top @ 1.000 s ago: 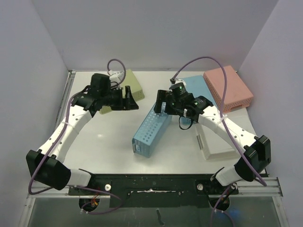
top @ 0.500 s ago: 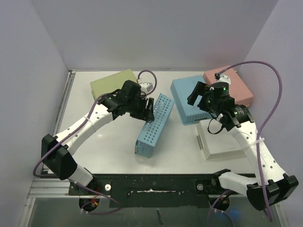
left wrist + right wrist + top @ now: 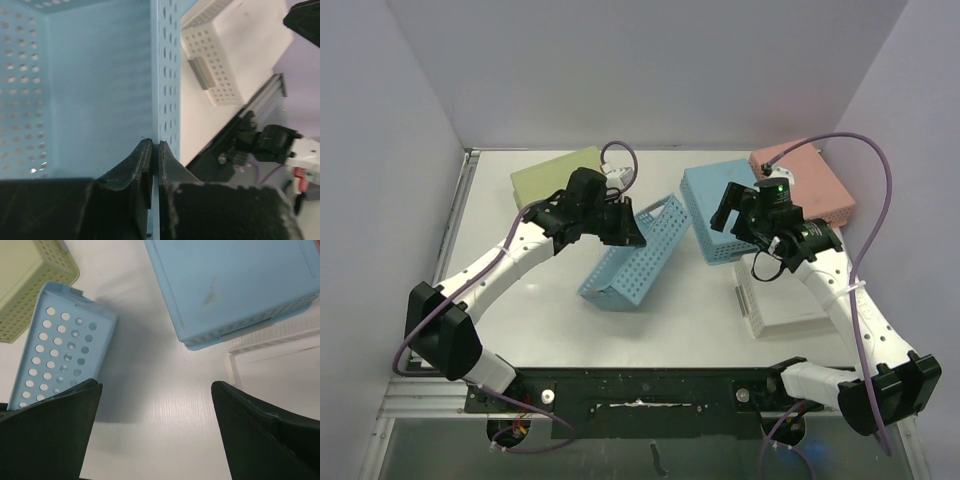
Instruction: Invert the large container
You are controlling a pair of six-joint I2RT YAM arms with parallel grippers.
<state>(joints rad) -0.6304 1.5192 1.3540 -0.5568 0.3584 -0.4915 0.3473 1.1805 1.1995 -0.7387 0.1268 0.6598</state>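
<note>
A long blue perforated container (image 3: 630, 262) lies in the middle of the table, tipped up on one long side. My left gripper (image 3: 632, 232) is shut on its upper long wall. In the left wrist view the two black fingers (image 3: 172, 170) pinch that thin blue wall at the gripper (image 3: 155, 145), with the container's inside (image 3: 75, 90) on the left. My right gripper (image 3: 725, 215) hovers open to the right of the container, apart from it. In the right wrist view the gripper (image 3: 156, 387) has only bare table between its fingers, and the container's end (image 3: 60, 340) shows at the left.
A flat blue container (image 3: 705, 195) lies bottom up behind the right gripper, also visible as the blue slab (image 3: 235, 285). A pink container (image 3: 810, 180) sits back right, a green one (image 3: 555, 172) back left, a white one (image 3: 785, 300) near right.
My left gripper has shut on the long blue container's wall, so the container tipped and its near end swung left. The right gripper moved to the right, still open.
</note>
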